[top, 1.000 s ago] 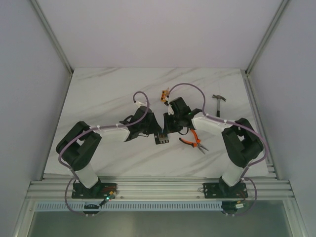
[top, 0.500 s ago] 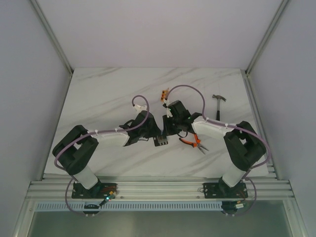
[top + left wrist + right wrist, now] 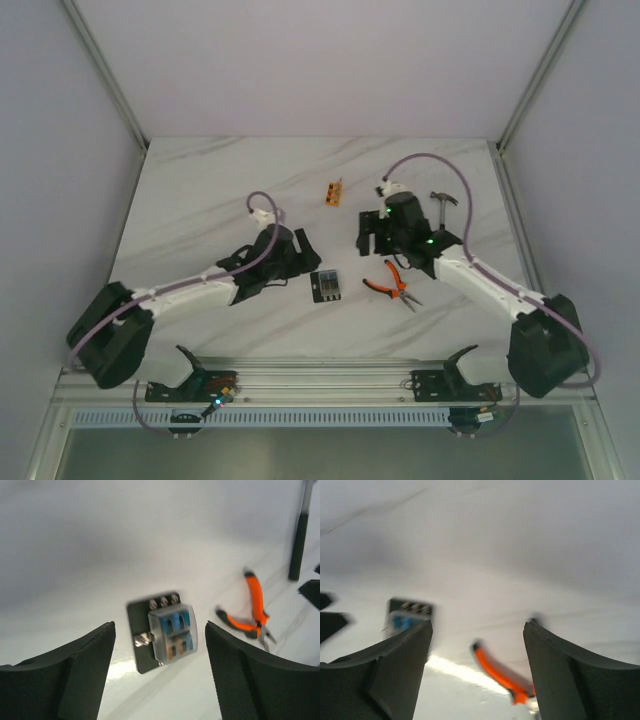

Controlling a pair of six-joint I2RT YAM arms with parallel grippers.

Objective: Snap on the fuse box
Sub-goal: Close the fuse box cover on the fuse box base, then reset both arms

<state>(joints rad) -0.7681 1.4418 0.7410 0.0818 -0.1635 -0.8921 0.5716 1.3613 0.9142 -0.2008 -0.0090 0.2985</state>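
The fuse box (image 3: 326,285) lies flat on the white marbled table, a small black block with a clear cover over blue and orange fuses (image 3: 166,636). My left gripper (image 3: 305,256) is just left of it and open, nothing between its fingers; in the left wrist view the box sits ahead of the gap (image 3: 159,680). My right gripper (image 3: 368,233) hangs open up and to the right of the box, apart from it. In the right wrist view the fuse box (image 3: 409,615) peeks out behind the left finger (image 3: 395,670).
Orange-handled pliers (image 3: 392,287) lie right of the fuse box, also in the left wrist view (image 3: 252,611) and the right wrist view (image 3: 502,675). A small hammer (image 3: 444,203) lies at the back right. A small orange block (image 3: 334,191) sits behind the box.
Both grippers were shut close around the fuse box; they have opened and drawn back, the left arm to the left, the right arm up and right. The box now lies free on the table.
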